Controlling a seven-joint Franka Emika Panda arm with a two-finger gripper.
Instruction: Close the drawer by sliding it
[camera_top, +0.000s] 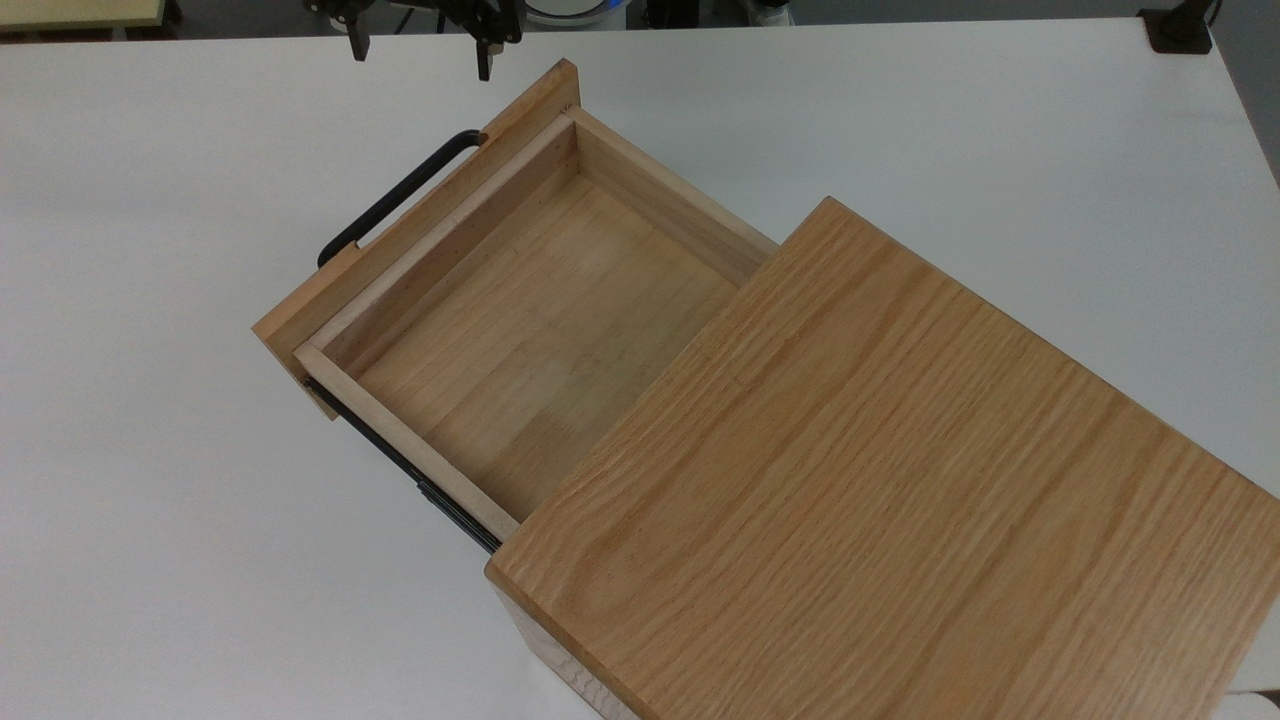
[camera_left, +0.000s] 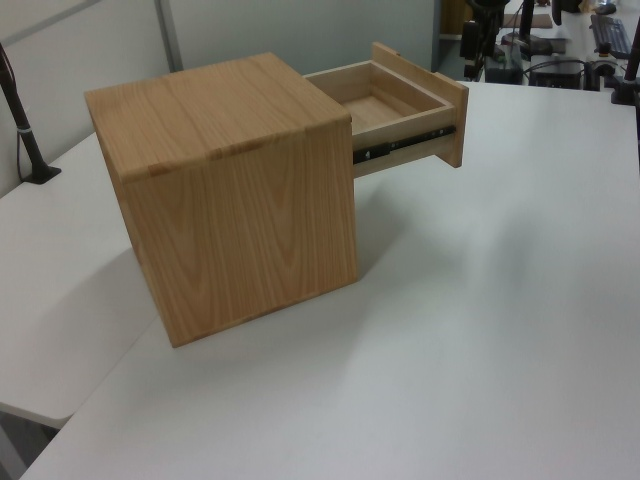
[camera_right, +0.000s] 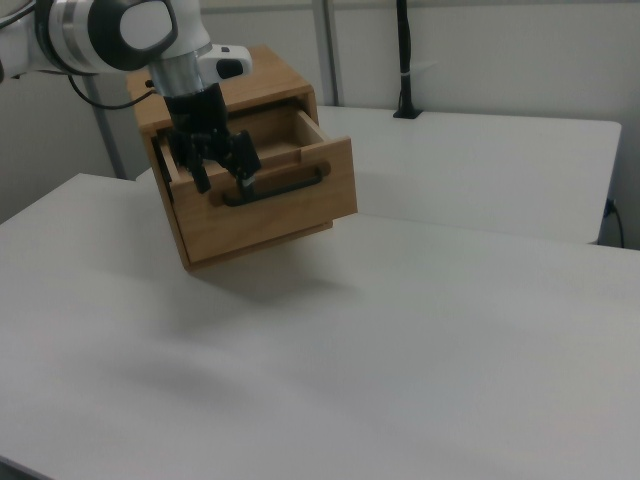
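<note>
Drawer (camera_top: 530, 330) stood pulled well out of box (camera_top: 900, 480); gripper (camera_top: 420, 55) hung spread wide, empty, near handle (camera_top: 395, 197)

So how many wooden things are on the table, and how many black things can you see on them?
Wooden things: 2, the drawer and the box.
Black things: 2, the handle and the side rail.
Total: 4.
</note>
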